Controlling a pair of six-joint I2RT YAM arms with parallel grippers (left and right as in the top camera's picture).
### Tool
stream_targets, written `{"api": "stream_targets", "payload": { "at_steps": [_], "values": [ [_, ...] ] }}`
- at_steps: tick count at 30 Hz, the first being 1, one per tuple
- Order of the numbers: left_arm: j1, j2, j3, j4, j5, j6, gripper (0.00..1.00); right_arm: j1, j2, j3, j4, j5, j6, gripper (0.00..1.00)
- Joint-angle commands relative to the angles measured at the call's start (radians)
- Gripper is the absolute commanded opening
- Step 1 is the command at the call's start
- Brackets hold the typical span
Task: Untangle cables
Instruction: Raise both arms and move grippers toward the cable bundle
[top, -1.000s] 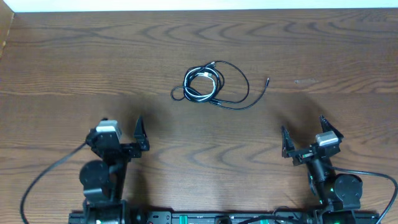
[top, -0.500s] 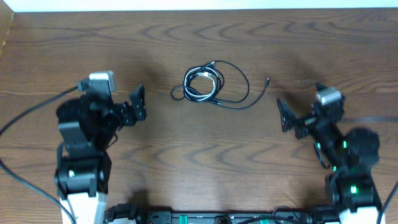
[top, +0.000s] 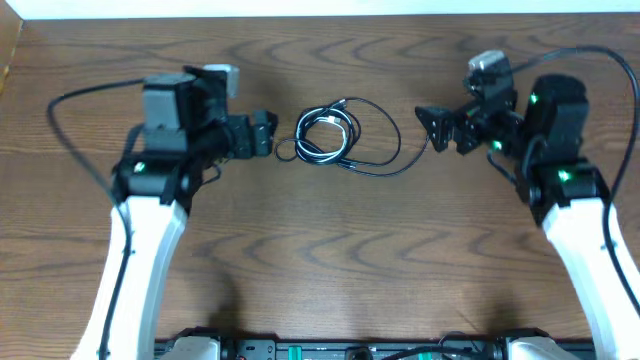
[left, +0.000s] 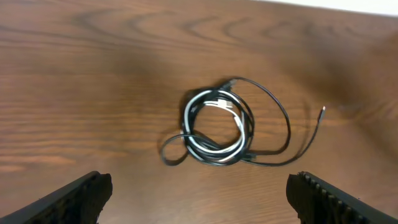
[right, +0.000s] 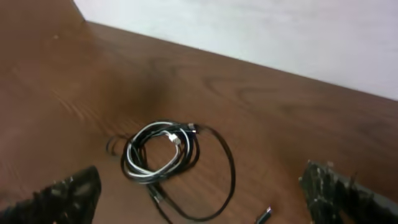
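The cables (top: 328, 135) are seen tangled in a small coil, black strands wound with a white one, lying on the wooden tabletop (top: 330, 250) toward its far middle. One long black loop is thrown out to the coil's right, and its loose plug end is seen near the right tool (top: 432, 128). The left tool (top: 266, 134) is held just left of the coil. Both tools are spread wide, and nothing is gripped by either.

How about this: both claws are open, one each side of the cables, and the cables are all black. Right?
Not all black: the left wrist view shows one white cable coiled among the black cables. The left claw and right claw are open, one each side.
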Motion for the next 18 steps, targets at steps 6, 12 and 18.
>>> {"api": "stream_targets", "payload": {
  "at_steps": [6,12,18],
  "values": [
    [-0.034,0.145,0.024,-0.009,0.1,-0.067,0.95,0.002,0.114,0.061,-0.037,-0.007,-0.117,0.99],
    [-0.065,0.278,0.024,0.048,0.172,-0.108,0.74,0.002,0.121,0.061,-0.035,-0.033,-0.117,0.99],
    [-0.129,0.425,0.024,0.105,-0.051,-0.345,0.64,0.002,0.134,0.06,-0.052,0.01,-0.117,0.86]
  ]
}}
